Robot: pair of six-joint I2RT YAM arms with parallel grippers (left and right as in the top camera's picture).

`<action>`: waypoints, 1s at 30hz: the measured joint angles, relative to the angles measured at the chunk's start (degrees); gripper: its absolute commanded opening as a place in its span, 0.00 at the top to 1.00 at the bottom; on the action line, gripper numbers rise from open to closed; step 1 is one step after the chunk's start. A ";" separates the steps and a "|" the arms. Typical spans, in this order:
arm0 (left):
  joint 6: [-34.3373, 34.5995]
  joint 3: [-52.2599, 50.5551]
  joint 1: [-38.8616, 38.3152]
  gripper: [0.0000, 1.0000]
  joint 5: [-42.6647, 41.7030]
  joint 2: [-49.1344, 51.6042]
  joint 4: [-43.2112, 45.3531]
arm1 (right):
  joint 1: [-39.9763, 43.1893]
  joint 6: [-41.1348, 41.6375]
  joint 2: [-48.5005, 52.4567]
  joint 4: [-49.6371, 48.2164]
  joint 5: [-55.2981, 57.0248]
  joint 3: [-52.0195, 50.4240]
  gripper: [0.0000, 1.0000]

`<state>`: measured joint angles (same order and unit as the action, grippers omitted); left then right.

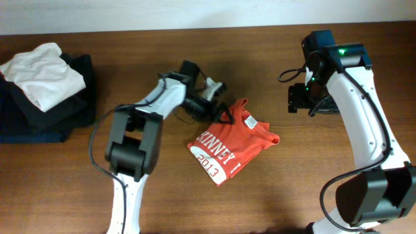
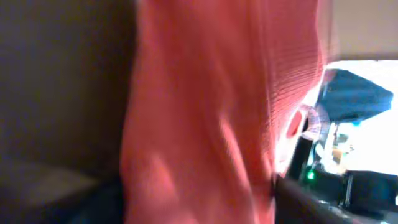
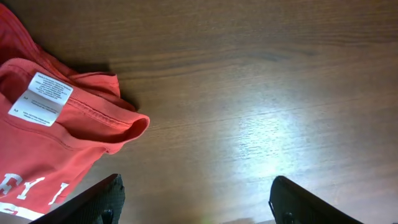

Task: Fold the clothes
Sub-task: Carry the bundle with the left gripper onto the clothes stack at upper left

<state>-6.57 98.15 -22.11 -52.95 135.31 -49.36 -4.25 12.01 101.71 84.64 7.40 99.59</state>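
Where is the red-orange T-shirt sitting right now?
Overhead view: the red-orange T-shirt lies bunched on the table between the two arms, its far edge at the left end effector, well apart from the pile of folded garments at image left.

From high up, our overhead camera looks straight down on the whole worktop (image 1: 292, 175), with the red shirt (image 1: 229, 146) near the middle. Our left wrist camera sits so near the red shirt (image 2: 205, 112) that blurry red cloth fills most of its view. Our right wrist camera looks down at the worktop (image 3: 261, 93) from close by, over the right claw (image 3: 196, 206). We see the red shirt (image 3: 56, 140) in all three.
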 measured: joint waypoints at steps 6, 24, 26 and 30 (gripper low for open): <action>-0.11 1.14 -2.60 0.99 4.63 1.33 -1.38 | 0.00 -0.07 0.00 0.11 0.02 0.00 0.21; 2.29 21.62 44.35 0.99 36.96 -18.32 1.11 | 7.65 -0.70 0.00 1.01 0.20 0.00 0.21; 2.71 21.62 46.77 0.99 36.92 -18.32 3.45 | 7.65 -0.68 0.00 1.25 0.17 0.00 0.21; 2.78 21.62 50.21 0.99 36.92 -18.10 4.81 | 7.65 -0.76 0.00 1.84 0.20 0.00 0.21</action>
<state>-3.79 119.77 28.10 -16.03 117.21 -44.56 3.40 11.25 101.71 86.48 7.60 99.59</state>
